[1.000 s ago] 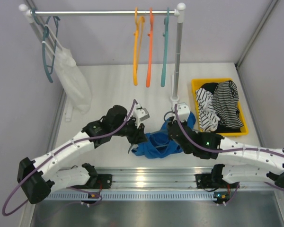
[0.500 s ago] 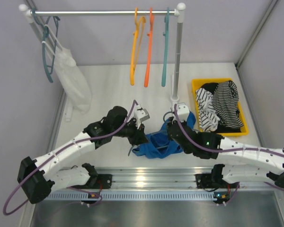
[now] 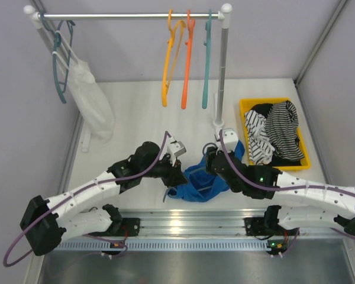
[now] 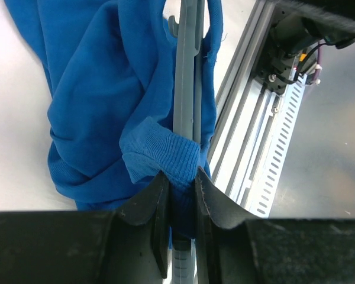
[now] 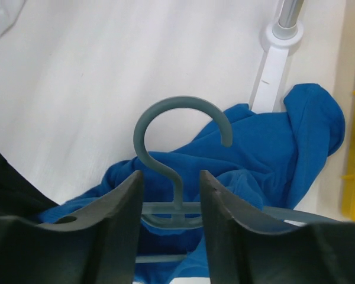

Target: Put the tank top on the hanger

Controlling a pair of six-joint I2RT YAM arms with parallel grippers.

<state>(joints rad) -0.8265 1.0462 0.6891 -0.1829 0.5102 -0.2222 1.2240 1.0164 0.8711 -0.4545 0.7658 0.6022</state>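
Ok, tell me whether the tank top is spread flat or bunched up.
Bunched: the tank top lies crumpled in folds, a wad pinched with the hanger in the left gripper.

White arm links (image 3: 89, 192) with black joints (image 3: 145, 155), trailing purple cables (image 3: 164, 144); left pincer (image 4: 178, 177) has black curved fingers (image 4: 142, 207).

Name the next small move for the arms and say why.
Probably the left pincer should drag its pinched fold of the tank top further along the hanger arm, while the right pincer holds the neck below the hook steady. The fabric is bunched against that arm, and most of the top lies crumpled on the table.
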